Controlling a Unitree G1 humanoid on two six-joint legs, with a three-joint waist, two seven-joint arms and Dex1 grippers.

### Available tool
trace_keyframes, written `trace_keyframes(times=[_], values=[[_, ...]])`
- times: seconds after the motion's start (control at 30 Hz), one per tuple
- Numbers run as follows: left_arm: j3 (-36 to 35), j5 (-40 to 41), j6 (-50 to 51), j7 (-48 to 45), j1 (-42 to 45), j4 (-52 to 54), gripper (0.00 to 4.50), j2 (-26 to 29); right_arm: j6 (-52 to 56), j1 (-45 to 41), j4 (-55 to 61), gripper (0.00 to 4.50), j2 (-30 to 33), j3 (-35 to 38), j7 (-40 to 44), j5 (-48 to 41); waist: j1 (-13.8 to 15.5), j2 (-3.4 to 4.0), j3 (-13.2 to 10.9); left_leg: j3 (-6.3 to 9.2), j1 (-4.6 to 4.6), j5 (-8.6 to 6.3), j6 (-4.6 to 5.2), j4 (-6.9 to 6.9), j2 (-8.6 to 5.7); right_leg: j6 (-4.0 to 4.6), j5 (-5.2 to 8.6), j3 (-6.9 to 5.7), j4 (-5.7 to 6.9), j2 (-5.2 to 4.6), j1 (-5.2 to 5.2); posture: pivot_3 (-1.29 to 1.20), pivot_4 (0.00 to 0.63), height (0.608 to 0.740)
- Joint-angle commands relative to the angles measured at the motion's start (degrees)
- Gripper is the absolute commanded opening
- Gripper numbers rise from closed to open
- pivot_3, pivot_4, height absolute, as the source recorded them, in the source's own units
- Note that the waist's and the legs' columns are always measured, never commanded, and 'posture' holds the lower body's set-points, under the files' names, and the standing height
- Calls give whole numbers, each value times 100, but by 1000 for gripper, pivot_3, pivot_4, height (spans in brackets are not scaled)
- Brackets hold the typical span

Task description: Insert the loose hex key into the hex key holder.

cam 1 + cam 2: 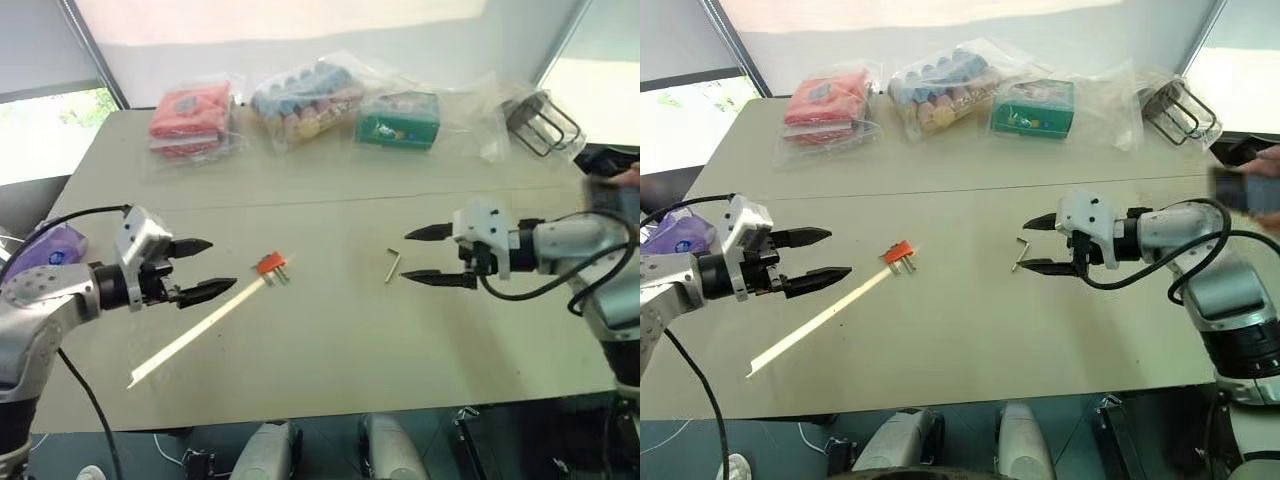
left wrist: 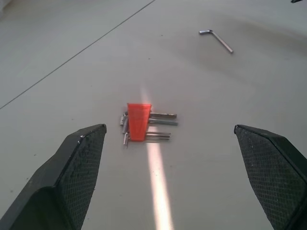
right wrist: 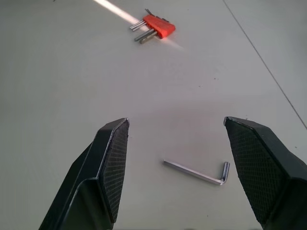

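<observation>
Working left to right: I hold the left gripper (image 1: 201, 268) spread and empty, aimed at the hex key holder (image 1: 270, 264), which lies on the bench (image 1: 330, 350) at the end of a bright streak of light. The loose hex key (image 1: 393, 265) lies flat, just ahead of the spread, empty right gripper (image 1: 428, 256), aligned for pickup.

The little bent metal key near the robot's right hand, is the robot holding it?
No, the loose hex key lies flat on the table, with the right gripper open above it and not touching.
</observation>
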State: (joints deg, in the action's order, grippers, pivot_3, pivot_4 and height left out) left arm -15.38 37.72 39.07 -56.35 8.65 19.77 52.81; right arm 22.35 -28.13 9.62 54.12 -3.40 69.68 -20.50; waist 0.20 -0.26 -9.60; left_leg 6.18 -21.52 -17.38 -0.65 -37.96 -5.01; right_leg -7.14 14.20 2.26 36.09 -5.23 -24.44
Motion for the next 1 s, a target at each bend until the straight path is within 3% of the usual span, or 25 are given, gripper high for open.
trace_keyframes(times=[0.03, 0.73, 0.87, 1.0], values=[[-161, 104, -27, -85, 67, 68, 4463, 80, 11, -221, 14, 3275, 48, 124, 57, -39, 2, 0, 0, 0, 0, 0, 0, 0, 0, 0, 0, 0, 0, -1, 0, 0, 150, 740], [-403, 389, 230, 533, -22, 385, 4463, -41, -243, -587, -198, 3275, -601, -146, -193, 299, 6, -1, -1, -1, -1, 1, -2, -1, -2, 0, 0, 0, 2, -4, -2, 0, 150, 740], [-468, 310, 171, 749, -95, 383, 4463, -161, -295, -701, -302, 3275, -1051, -287, -555, 459, -3, 0, -1, -1, -1, 3, -5, 0, -2, 0, 0, 0, 3, -3, -4, 0, 150, 740], [-559, 80, -11, 910, -179, 159, 4463, -234, -1052, -887, -907, 3275, -1845, -928, -1219, 1342, -57, -3, 0, -1, 0, 13, -23, 0, -2, 0, 0, 0, 5, -2, -5, 0, 150, 740]])
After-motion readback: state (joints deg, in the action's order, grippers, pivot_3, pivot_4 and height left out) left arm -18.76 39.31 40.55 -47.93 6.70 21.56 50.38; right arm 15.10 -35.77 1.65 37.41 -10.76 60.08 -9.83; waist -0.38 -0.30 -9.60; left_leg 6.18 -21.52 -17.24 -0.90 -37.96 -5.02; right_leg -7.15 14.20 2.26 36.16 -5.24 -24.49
